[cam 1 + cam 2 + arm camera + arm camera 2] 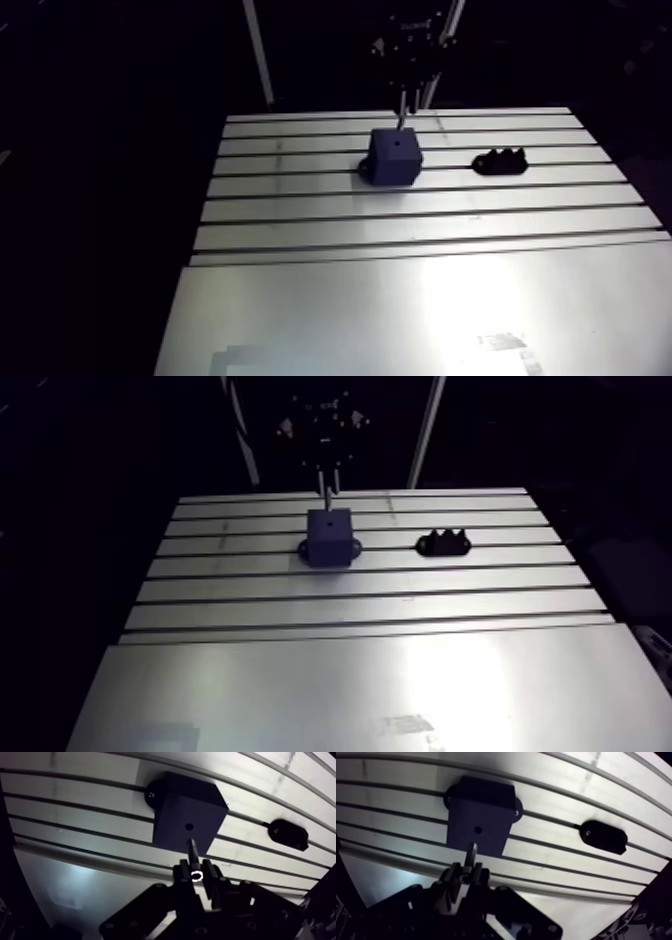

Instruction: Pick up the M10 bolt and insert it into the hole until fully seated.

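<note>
A dark cube-shaped block with a small round hole in its top face stands bolted to the slotted table. My gripper hangs just above the block, shut on the M10 bolt, whose shank points down toward the block's top. In the wrist view the bolt tip lies a short way from the hole, not in it. The arm view shows the bolt as a thin rod ending just over the block's far edge.
A low black holder with notches is fixed to the table to the right of the block; the wrist view shows the holder beside the block. A smooth metal plate covers the table's near half.
</note>
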### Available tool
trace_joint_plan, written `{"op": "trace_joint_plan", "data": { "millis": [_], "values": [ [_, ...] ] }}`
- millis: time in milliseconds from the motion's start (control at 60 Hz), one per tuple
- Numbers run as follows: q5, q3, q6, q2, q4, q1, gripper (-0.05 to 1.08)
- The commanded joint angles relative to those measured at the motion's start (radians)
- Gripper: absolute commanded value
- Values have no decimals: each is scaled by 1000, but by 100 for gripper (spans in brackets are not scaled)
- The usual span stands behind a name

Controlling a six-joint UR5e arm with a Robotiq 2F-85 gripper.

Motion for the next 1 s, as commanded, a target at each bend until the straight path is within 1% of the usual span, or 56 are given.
{"op": "trace_joint_plan", "data": {
  "millis": [17,683,1000],
  "values": [
    [0,5,0,1,-1,-3,108],
    [1,17,-2,7,-3,-5,108],
    [1,14,-2,21,-8,-5,108]
  ]
}}
